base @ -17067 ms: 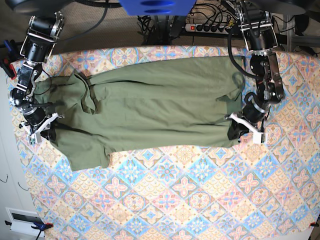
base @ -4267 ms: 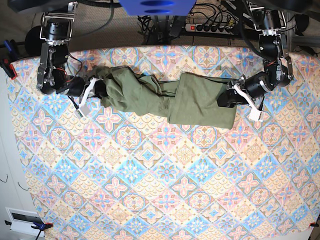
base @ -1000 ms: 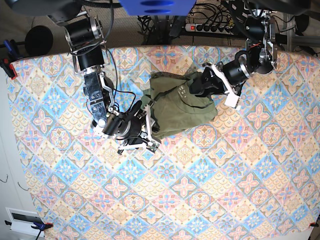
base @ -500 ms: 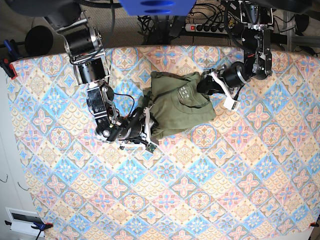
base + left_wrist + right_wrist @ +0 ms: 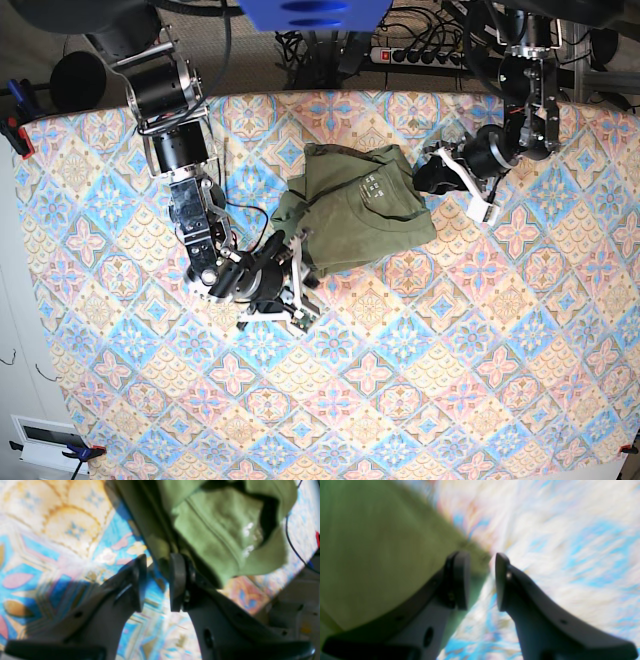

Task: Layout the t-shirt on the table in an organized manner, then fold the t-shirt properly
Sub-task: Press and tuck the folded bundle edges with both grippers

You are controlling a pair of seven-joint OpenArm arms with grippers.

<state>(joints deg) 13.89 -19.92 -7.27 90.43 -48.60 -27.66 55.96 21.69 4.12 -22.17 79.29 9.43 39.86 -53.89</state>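
Note:
The olive t-shirt point(image 5: 355, 215) lies as a folded bundle on the patterned table point(image 5: 400, 400), its white label point(image 5: 372, 186) facing up. My left gripper point(image 5: 432, 178) sits just off the bundle's right edge. In the left wrist view the left gripper point(image 5: 157, 575) is narrowly open, and the t-shirt point(image 5: 220, 525) hem ends at its fingertips. My right gripper point(image 5: 298, 275) is at the bundle's lower-left edge. The blurred right wrist view shows the right gripper point(image 5: 482, 575) open, with the t-shirt point(image 5: 370, 542) beside its left finger and table point(image 5: 557, 530) showing through the gap.
A power strip with cables point(image 5: 420, 55) runs behind the table's far edge. Clamps point(image 5: 15, 130) hold the cloth at the left edge. A thin black cable point(image 5: 292, 545) hangs past the shirt in the left wrist view.
My left gripper has drawn back to the right, off the bundle. The flap with the label now lies flat. The right gripper stays at the lower-left edge, shifted slightly down.

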